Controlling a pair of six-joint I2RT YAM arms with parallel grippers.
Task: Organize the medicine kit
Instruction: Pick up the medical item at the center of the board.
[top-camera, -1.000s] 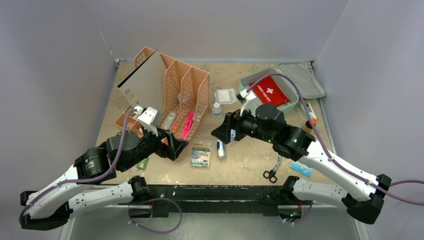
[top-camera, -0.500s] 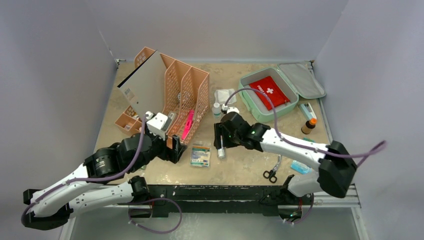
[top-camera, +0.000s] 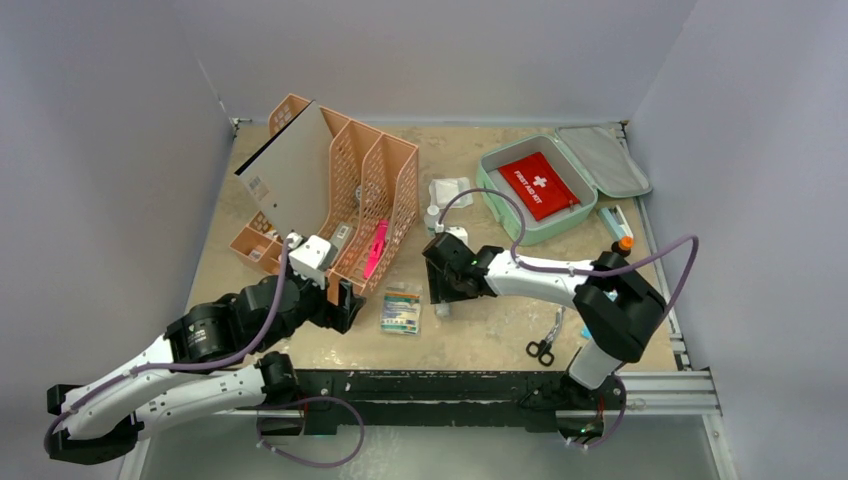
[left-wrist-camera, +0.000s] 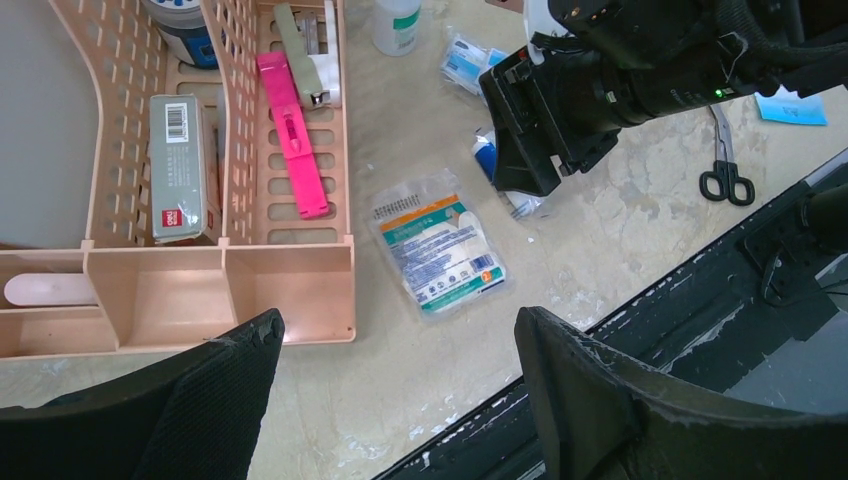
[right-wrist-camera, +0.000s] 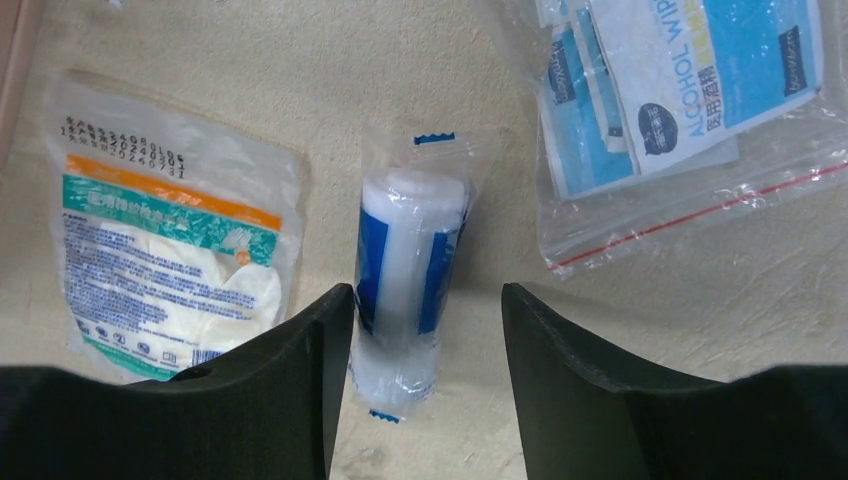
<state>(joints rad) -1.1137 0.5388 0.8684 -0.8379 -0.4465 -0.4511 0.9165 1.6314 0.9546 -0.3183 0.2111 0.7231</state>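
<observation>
Nothing sits in the left tool (left-wrist-camera: 398, 325), hanging spread wide by the rack (left-wrist-camera: 290, 280), out of the way. On the worktop (top-camera: 480, 330), the right tool (right-wrist-camera: 425, 295) straddles a wrapped roll (right-wrist-camera: 405, 270), jaws apart, not yet pinching, likely bound for the open kit (top-camera: 565, 222) far right.

Soft white light falls evenly from overhead, so the table (top-camera: 490, 335) reads bright and the grey walls (top-camera: 120, 150) look flat. Under my right end effector (right-wrist-camera: 425, 300) shadows are short and faint. The wrapped bandage roll (right-wrist-camera: 405, 270) between my fingers (right-wrist-camera: 290, 390) is sharp, with small glints on its plastic. Above and to the right of the end effector, the alcohol-wipe bag (right-wrist-camera: 680, 90) shows mild glare. My fingers are dark and soft-edged, close to the lens. Ahead of my left end effector (left-wrist-camera: 398, 320) detail is crisp, though its fingers blur toward the lower edge. The overhead view is slightly grainy.
</observation>
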